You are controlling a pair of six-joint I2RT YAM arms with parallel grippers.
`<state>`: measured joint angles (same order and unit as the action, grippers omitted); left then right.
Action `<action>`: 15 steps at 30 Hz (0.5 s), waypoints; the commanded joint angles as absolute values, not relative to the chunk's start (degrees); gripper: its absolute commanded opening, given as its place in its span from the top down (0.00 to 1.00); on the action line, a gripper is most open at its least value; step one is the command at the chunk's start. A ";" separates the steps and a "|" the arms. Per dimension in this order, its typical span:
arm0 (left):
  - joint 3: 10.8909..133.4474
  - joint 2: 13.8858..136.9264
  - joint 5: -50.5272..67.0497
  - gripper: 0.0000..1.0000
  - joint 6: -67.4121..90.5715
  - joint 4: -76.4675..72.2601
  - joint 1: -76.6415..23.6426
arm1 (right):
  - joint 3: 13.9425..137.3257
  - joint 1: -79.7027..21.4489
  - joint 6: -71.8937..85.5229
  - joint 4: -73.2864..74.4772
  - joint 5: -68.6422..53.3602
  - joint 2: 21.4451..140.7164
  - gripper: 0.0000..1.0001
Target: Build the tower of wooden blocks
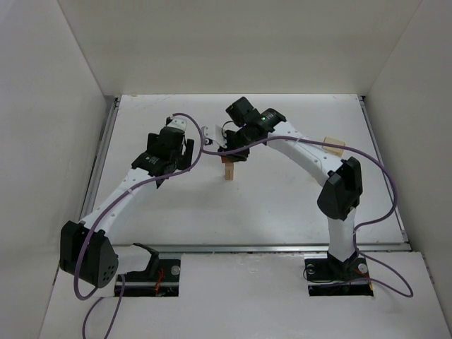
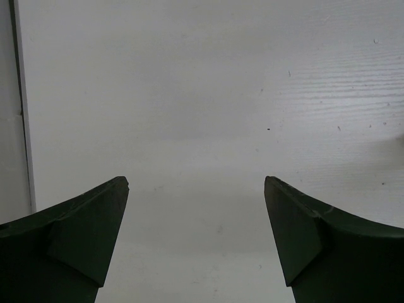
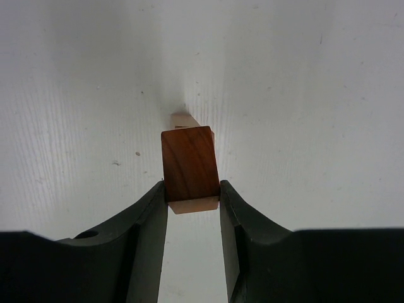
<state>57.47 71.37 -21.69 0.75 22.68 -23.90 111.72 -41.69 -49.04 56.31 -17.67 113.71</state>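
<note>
White table [image 1: 282,212], white walls. Mid-table, the slim tan post [image 1: 229,171] stands upright. The right gripper [image 3: 192,189] is directly over it, pinching the reddish-brown roof piece [image 3: 189,167] by its two side faces. Seated on the post or not: can't tell. Likely light, stiff, smooth wood that tips easily, so hold square on the flat sides and release gently. Left gripper [image 2: 196,183] is just beside, spread wide and holding nothing. Tan box [image 1: 333,143] sits further back, partly behind the right arm.

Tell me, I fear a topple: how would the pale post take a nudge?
Probably tips easily: the pale post stands upright, slim, on a small foot. Likely stiff and light: small wood. The brown block held over it could make it top-heavy.
</note>
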 commanded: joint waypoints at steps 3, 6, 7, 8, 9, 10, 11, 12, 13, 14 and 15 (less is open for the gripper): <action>57.04 69.61 -21.18 0.13 0.62 21.27 -24.35 | 114.52 -42.89 -47.11 56.51 -16.52 114.35 0.98; 57.04 69.61 -21.18 0.13 0.62 21.27 -24.35 | 114.52 -42.89 -47.11 56.51 -16.52 114.87 0.98; 57.04 69.61 -21.18 0.13 0.62 21.27 -24.35 | 114.52 -42.89 -47.11 56.51 -16.52 115.48 0.98; 57.04 69.61 -21.18 0.13 0.62 21.27 -24.35 | 114.52 -42.89 -47.11 56.51 -16.52 115.49 0.98; 57.04 69.61 -21.18 0.13 0.62 21.27 -24.35 | 114.52 -42.89 -47.11 56.51 -16.52 115.49 0.98; 57.04 69.61 -21.18 0.13 0.62 21.27 -24.35 | 114.52 -42.89 -47.11 56.51 -16.52 116.10 0.98; 57.04 69.61 -21.18 0.13 0.62 21.27 -24.35 | 114.52 -42.89 -47.11 56.51 -16.52 116.10 0.98; 57.04 69.61 -21.18 0.13 0.09 21.27 -24.35 | 114.52 -42.89 -47.11 56.51 -16.52 116.63 0.98; 57.04 69.61 -21.18 0.13 0.09 21.27 -24.35 | 114.52 -42.89 -46.59 56.51 -15.91 116.63 0.98; 57.04 69.61 -21.18 0.13 0.09 21.27 -24.35 | 114.52 -42.89 -46.58 56.51 -15.91 116.63 0.98; 57.04 69.61 -21.18 0.13 0.09 21.27 -24.35 | 114.52 -42.89 -46.58 56.51 -15.39 116.63 0.98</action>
